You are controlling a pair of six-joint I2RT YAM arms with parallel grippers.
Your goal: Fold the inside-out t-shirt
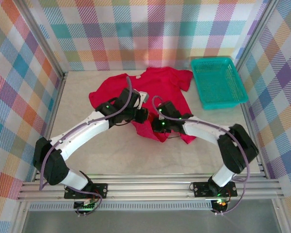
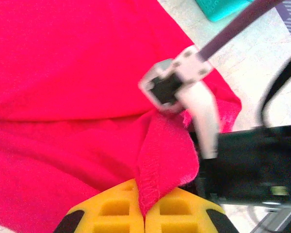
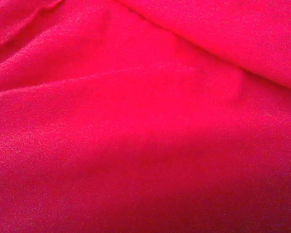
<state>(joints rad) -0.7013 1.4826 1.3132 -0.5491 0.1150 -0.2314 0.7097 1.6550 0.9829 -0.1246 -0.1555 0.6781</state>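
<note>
Yellow left fingers (image 2: 89, 213) clamp the shirt (image 1: 160, 87) hem, soft, limp, likely best held there; right gripper (image 1: 154, 125) closed, grasp unclear.

You have nothing to read here: no legible word, number, brand or sign. The red t-shirt (image 1: 160, 85) shows as plain cloth in all three views. The teal basket (image 1: 218, 82), at the upper right of the top view, is bare mesh with no lettering you could make out.
</note>
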